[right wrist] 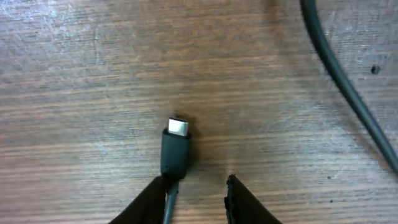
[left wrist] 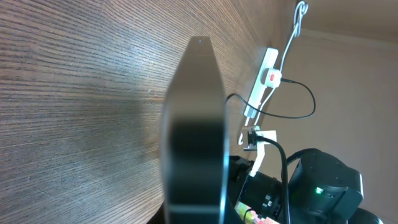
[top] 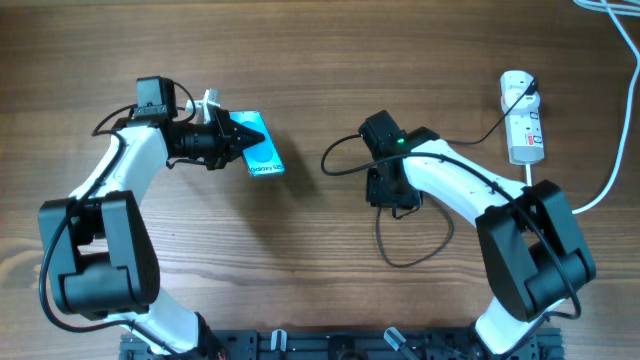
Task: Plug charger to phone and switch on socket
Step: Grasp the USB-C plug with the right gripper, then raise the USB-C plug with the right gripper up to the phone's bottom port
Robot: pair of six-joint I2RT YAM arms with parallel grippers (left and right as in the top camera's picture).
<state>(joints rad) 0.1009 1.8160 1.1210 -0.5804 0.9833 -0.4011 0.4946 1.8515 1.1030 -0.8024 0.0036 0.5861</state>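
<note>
One charger (right wrist: 176, 149): tip lying loose on the bench (right wrist: 74, 74), not plugged into anything.
Right end effector (right wrist: 194, 185): released, fingers apart just behind the tip; we grip nothing.
Phone (top: 262, 152): left of centre, tilted.
Left end effector (top: 238, 140): clenched on the phone.
Socket (top: 522, 118): far right, untouched.
Remaining: we judge both steps pending.

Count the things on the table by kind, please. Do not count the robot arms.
phone: 1
cables: 2 (black charger, white cord)
socket: 1
total: 4
</note>
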